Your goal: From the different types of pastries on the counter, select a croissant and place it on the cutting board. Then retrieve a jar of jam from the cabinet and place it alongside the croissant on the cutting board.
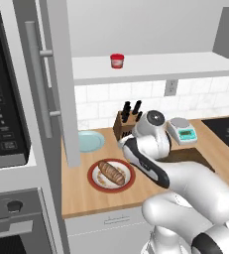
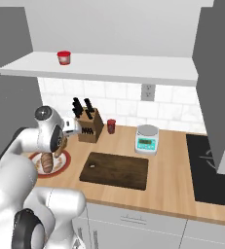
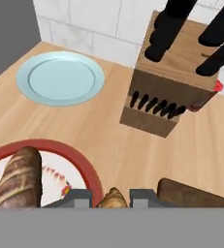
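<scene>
While the tool (image 3: 111, 198) pinches the small golden-brown ridged croissant (image 3: 112, 197) above the counter (image 3: 89, 131), the carry step is in hand — next, swing toward three o'clock onto the dark brown rectangular cutting board (image 2: 116, 170).

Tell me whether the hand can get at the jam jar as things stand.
Probably not yet: the hand is shut on the croissant. The jar of jam stands alone on the open shelf, so the way itself looks free.

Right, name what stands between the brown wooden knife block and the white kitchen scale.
A small dark red cup beside the block, then bare tan counter; the right base view shows it.
</scene>
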